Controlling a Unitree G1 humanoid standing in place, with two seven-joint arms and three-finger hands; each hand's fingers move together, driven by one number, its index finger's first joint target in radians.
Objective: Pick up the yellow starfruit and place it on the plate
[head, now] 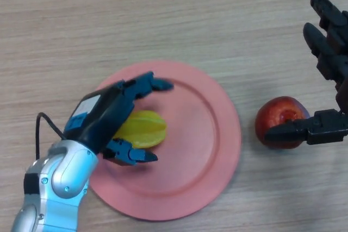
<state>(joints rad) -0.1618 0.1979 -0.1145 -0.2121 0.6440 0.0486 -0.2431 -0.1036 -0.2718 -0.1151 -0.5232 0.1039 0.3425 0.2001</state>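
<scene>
The yellow starfruit [145,129] lies on the left part of the pink plate [206,134]. My left hand [103,115] is over the plate's left side, its palm covering the fruit's left end. Its fingers [149,84] reach out above the fruit and its thumb [133,156] below it; they are spread and stand apart from the fruit. My right hand [329,52] is at the right edge, open, with its thumb [299,131] next to a red apple.
A red apple [280,115] sits on the wooden table [163,14] just right of the plate, close against my right thumb.
</scene>
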